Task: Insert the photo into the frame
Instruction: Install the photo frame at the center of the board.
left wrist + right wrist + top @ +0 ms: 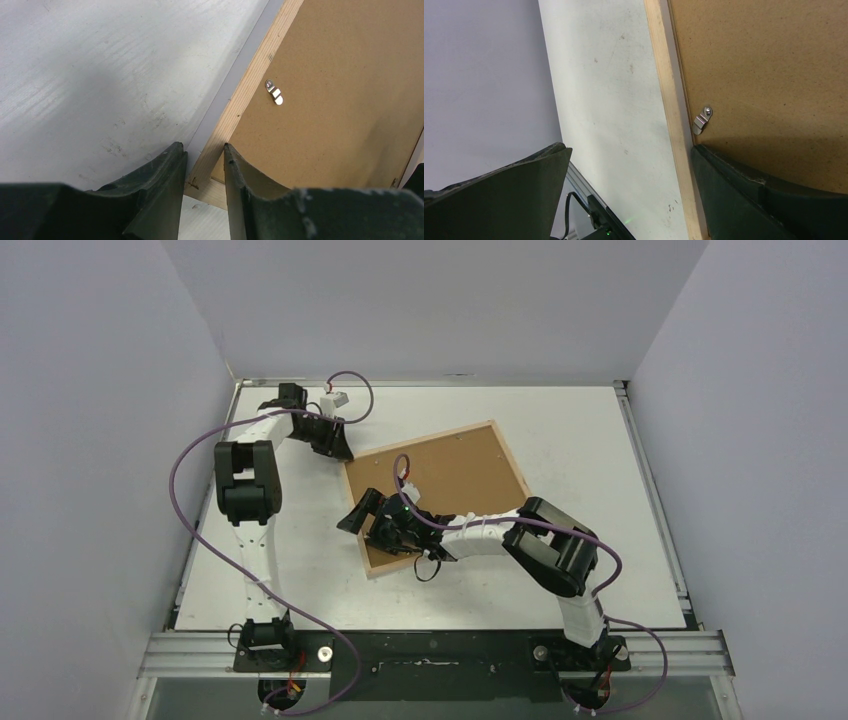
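While the frame lies back-up: the large, thin picture frame of pale natural wood [420, 442] rests askew near the middle of the white table [600, 540], with the brown fibreboard backing panel [450, 475] seated inside its bars.
Photo: the paper print is not in sight in any view; whether it lies under the panel cannot be told.
Left gripper: the black two-finger left gripper [202, 150] straddles the frame's far-left corner, jaws narrowly apart with the bar between them; whether they pinch it cannot be told.
Right gripper: the black two-finger right gripper [630, 150] hangs by the near-left corner, jaws spread wide, one finger over the table and the other over the panel, holding nothing.
Clips: small silver metal tabs [274, 93] sit at the seam of bar and panel; locked or loose is unclear.
Risk, corner hold: a pinch on one narrow bar would likely let the frame pivot or slip if raised.
Risk, panel: with loose tabs, tilting could slide the panel out; with locked tabs, prying would strain the bars.
Risk, cable: the purple cable [402, 462] looping over the panel might snag.
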`<state>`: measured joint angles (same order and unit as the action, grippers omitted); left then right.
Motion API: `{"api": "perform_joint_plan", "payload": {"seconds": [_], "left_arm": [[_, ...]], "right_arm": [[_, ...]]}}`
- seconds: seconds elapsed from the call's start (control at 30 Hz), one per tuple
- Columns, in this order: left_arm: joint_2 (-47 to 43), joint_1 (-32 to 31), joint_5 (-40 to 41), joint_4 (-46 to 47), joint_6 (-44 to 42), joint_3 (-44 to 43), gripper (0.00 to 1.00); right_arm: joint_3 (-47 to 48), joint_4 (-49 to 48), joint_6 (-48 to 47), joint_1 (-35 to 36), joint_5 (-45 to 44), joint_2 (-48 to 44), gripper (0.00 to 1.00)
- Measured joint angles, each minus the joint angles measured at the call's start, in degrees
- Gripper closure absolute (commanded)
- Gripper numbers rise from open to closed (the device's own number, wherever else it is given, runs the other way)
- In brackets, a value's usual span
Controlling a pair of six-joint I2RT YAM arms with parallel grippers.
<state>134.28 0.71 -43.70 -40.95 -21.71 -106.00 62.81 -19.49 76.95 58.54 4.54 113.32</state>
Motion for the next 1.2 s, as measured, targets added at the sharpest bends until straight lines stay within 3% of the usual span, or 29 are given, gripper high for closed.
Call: {"api": "perform_joint_plan", "payload": {"seconds": [1.2], "left_arm": [[-0.68,0.11,-0.83,0.02,-1.42,1.51,0.69]], "right_arm": [[-0.22,-0.61,-0.33,1.49,-6.88,-1.81,0.04]]}}
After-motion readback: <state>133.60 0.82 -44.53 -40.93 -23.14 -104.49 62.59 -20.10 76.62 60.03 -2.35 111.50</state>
